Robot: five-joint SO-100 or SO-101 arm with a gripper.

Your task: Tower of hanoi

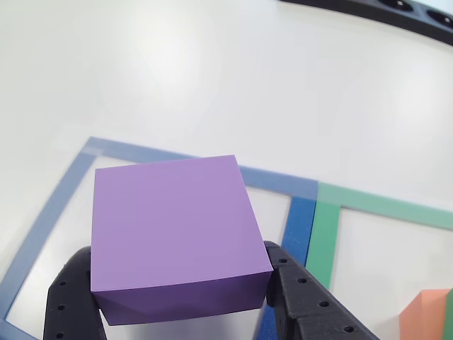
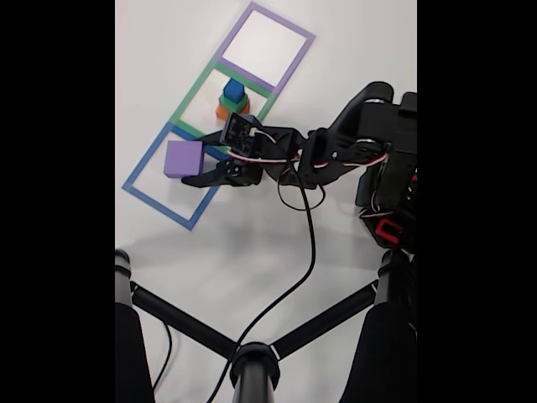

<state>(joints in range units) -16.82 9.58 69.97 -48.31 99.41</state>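
One large flat purple foam block (image 1: 173, 227) sits gripped in the black claw (image 2: 195, 161) over the blue tape square (image 2: 138, 186); recommend lowering level and centred before release.

gripper (image 2: 198, 170) clasps purple block (image 2: 183, 159) inside blue tape square (image 2: 141, 173)

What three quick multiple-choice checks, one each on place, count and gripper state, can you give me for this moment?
1. Where is the purple block?
A. blue tape square
B. green tape square
C. purple tape square

2. How many blocks make the stack in the green tape square?
A. one
B. three
C. five

3. The gripper is
A. wide open, away from every block
B. shut on the purple block
C. holding the blue cube

Answers: 1 A, the fixed view shows it inside the blue outline. 2 B, orange, green and blue are stacked. 3 B, in the other view both black fingers press its sides.
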